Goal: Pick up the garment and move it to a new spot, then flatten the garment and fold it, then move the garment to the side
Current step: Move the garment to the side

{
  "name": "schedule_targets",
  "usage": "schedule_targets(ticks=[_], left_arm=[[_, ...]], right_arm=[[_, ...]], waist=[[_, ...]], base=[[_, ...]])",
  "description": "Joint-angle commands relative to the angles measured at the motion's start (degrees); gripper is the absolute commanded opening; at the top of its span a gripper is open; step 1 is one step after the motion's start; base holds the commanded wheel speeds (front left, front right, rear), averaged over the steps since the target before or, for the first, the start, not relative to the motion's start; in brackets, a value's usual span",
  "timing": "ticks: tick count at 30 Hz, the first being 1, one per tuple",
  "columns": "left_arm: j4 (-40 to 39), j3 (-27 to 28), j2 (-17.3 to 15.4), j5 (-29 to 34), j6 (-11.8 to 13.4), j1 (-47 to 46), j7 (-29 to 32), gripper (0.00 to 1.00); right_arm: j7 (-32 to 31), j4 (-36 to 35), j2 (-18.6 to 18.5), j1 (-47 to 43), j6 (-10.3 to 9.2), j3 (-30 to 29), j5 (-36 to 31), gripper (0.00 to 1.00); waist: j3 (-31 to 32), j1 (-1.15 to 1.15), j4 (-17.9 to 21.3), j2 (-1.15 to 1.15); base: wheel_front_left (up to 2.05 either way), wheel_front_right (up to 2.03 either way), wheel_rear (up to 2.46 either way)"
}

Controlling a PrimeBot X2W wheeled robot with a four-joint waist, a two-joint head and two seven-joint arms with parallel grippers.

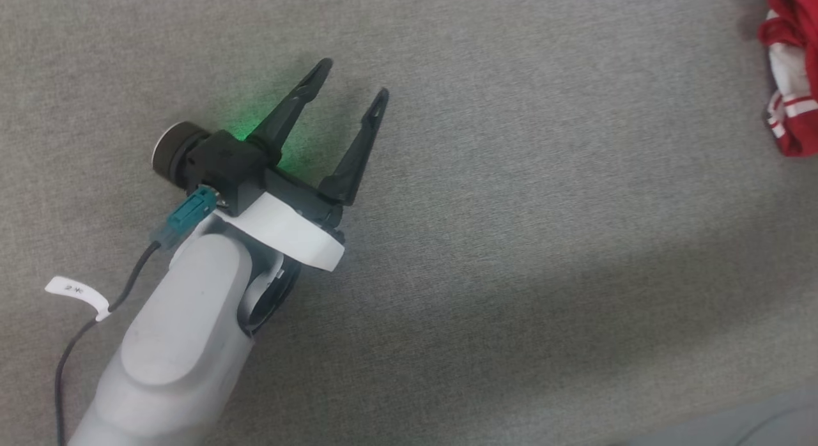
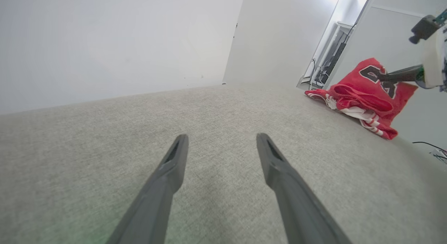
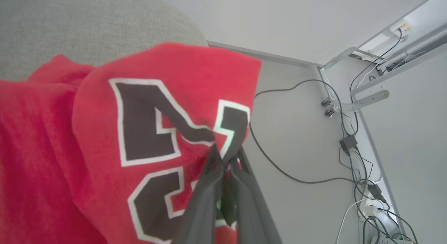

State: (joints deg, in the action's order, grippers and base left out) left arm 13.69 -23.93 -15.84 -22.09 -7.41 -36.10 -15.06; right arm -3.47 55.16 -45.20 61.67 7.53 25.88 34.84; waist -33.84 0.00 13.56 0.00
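Fabric (image 1: 511,241), grey and woven, spreads beneath everything. In the head view the garment (image 1: 792,69) sits crumpled at the 2 o'clock edge, well apart from the left gripper (image 1: 354,79). That gripper hangs over bare cloth at about 10 o'clock from centre, its two dark fingers spread and holding nothing, pointing toward 1 o'clock, with a green glow on the weave under them.

In the left wrist view the garment (image 2: 363,97) lies bunched at 2 o'clock, one red fold with black numerals drawn up by the right gripper (image 2: 380,77).

The right wrist view shows the right gripper (image 3: 223,160) pinched tight on the garment (image 3: 104,149) at the white-outlined lettering. Dark cables (image 3: 279,160) trail over the floor at 3 o'clock.

A white label (image 1: 73,291) hangs on the left arm's cable.
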Motion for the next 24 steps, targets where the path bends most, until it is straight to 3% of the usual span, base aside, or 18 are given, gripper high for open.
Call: schedule_targets(ticks=[1,9,10,11,12,13,24], left_arm=[[0.9,-0.32,-0.26,-0.89,-0.08,-0.48,-0.11,1.0],[0.89,-0.48,-0.53,-2.04,0.05,-1.24,0.01,1.0],[0.76,-0.37,-0.57,-2.18,0.05,-1.13,0.02,1.0],[0.62,-0.25,-0.71,-2.19,0.05,-0.96,0.01,1.0],[0.41,-0.56,-0.89,-2.53,0.05,-0.69,0.01,1.0],[0.23,-0.35,-0.97,-2.61,0.05,-0.47,0.01,1.0],[-2.32,4.04,-0.55,-1.82,0.09,2.58,-0.04,1.0]], right_arm=[[0.65,0.93,1.24,0.76,-0.09,0.76,0.37,0.0],[1.36,4.21,1.25,2.21,-0.09,4.21,3.0,0.0],[1.48,4.72,0.95,2.53,-0.09,4.36,3.46,0.12],[1.46,5.09,0.86,2.67,-0.09,4.67,3.73,0.34],[1.37,5.38,0.84,2.92,-0.09,5.0,4.02,0.78],[1.47,5.69,0.74,3.29,-0.09,5.2,4.29,1.0],[4.06,7.23,0.56,4.92,-0.09,7.2,6.9,1.0]], waist=[[-0.6,0.0,-0.49,0.0],[-1.2,0.0,-2.06,0.0],[-1.16,0.0,-2.16,0.0],[-1.06,0.0,-2.22,0.0],[-0.93,0.0,-2.25,0.0],[-0.77,0.0,-2.28,0.0],[2.76,0.0,-2.37,0.0]], base=[[0.0,0.0,0.0],[0.0,0.0,0.0],[0.0,0.0,0.0],[0.0,0.0,0.0],[0.0,0.0,0.0],[0.0,0.0,0.0],[0.0,0.0,0.0]])
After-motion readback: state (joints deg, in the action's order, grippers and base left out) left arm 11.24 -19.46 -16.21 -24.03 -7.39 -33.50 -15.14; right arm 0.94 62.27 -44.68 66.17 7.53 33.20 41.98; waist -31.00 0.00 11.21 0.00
